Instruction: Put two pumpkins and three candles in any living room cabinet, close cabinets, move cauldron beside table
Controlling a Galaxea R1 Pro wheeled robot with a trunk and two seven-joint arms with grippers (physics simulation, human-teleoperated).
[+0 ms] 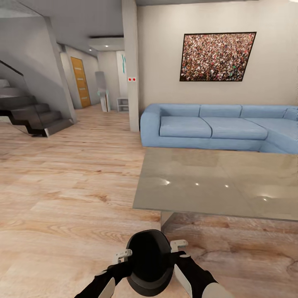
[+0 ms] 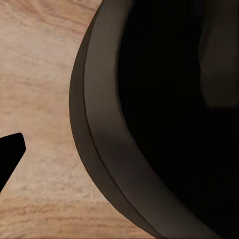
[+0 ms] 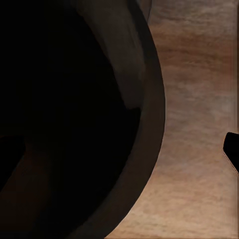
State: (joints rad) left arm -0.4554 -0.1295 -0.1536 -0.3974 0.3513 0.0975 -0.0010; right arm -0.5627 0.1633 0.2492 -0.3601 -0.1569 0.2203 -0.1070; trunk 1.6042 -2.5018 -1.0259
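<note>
While grippers flank cauldron point(image 1: 149, 261), table point(image 1: 215, 182) gleams.

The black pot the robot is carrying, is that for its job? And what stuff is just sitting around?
For the job:
cauldron, held between left pincer and right pincer
glass table

Just around:
blue sofa
wall picture
stairs
orange door

Both arms reach forward and converge low at the head view's lower edge. Left gripper point(image 1: 124, 255) and right gripper point(image 1: 179, 245) sit on opposite sides, level with each other. Jaw state cannot be confirmed; fingertips are apparently obscured.
</note>
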